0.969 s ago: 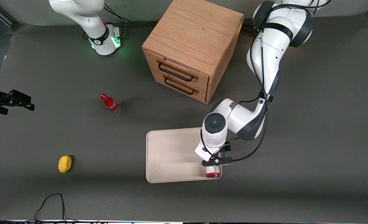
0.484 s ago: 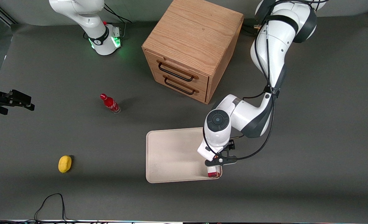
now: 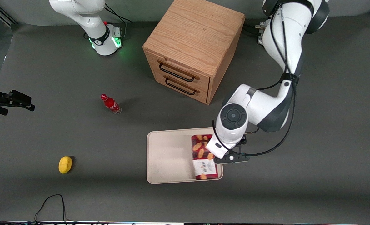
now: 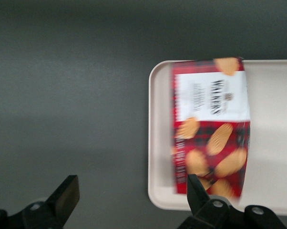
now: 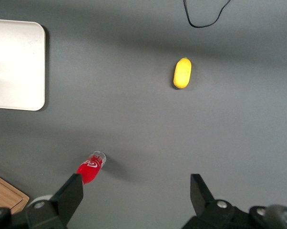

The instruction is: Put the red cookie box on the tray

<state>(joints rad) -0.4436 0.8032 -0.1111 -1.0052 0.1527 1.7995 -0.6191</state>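
The red cookie box [image 3: 204, 162] lies flat in the tray [image 3: 169, 156], along the tray's edge toward the working arm's end. It is dark-red tartan with golden cookies and a white label, and it also shows in the left wrist view [image 4: 210, 124]. The beige tray shows there too [image 4: 272, 119], and in the right wrist view [image 5: 15, 62]. My left gripper [image 4: 131, 187] hangs above the tray's edge, open and empty. One fingertip [image 4: 195, 187] overlaps the box's end and the other [image 4: 67, 188] is over bare table. In the front view the wrist [image 3: 232, 118] hides the fingers.
A wooden two-drawer cabinet [image 3: 192, 47] stands farther from the front camera than the tray. A small red bottle [image 3: 111, 104] and a yellow lemon-like object [image 3: 65, 164] lie toward the parked arm's end. A black cable [image 3: 50, 200] loops near the front edge.
The left arm has risen and drawn toward the working arm's end. The cookie box, mostly hidden under the gripper before, now lies uncovered and flat in the tray.
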